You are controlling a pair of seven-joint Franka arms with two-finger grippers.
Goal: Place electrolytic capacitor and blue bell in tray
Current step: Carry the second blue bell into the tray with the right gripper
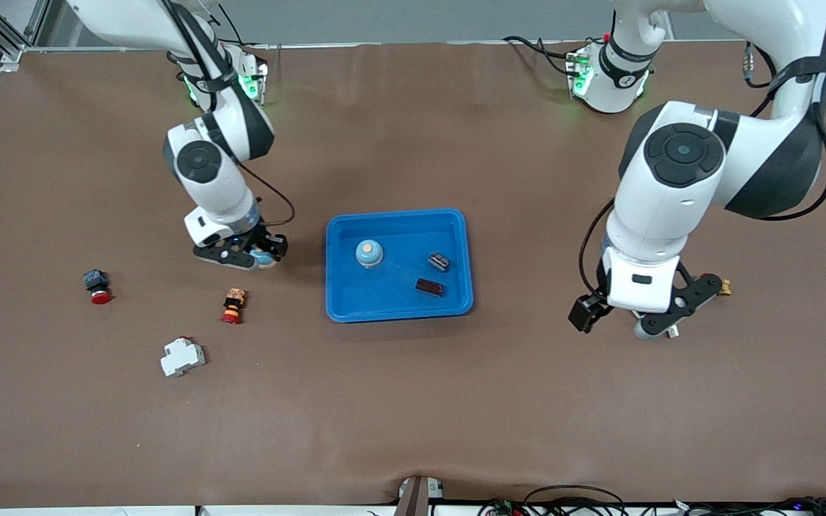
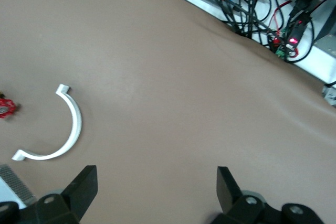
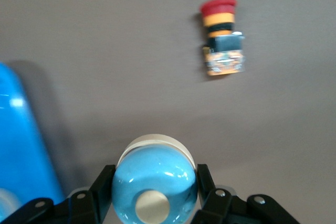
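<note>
A blue bell (image 3: 155, 179) with a cream knob is clamped between the fingers of my right gripper (image 3: 153, 184), which is shut on it. That gripper (image 1: 264, 256) hangs just above the table beside the blue tray (image 1: 399, 309), on the side toward the right arm's end. Another blue bell (image 1: 369, 253) stands in the tray with two small dark parts (image 1: 439, 261) (image 1: 429, 287); I cannot tell whether either is the electrolytic capacitor. My left gripper (image 1: 660, 328) (image 2: 156, 178) is open and empty over bare table at the left arm's end.
A red and yellow push button (image 1: 234, 306) (image 3: 223, 38), a red-capped button (image 1: 97, 286) and a white breaker (image 1: 182, 356) lie toward the right arm's end. A white curved clip (image 2: 60, 132) and a small red part (image 2: 5, 107) lie by the left gripper.
</note>
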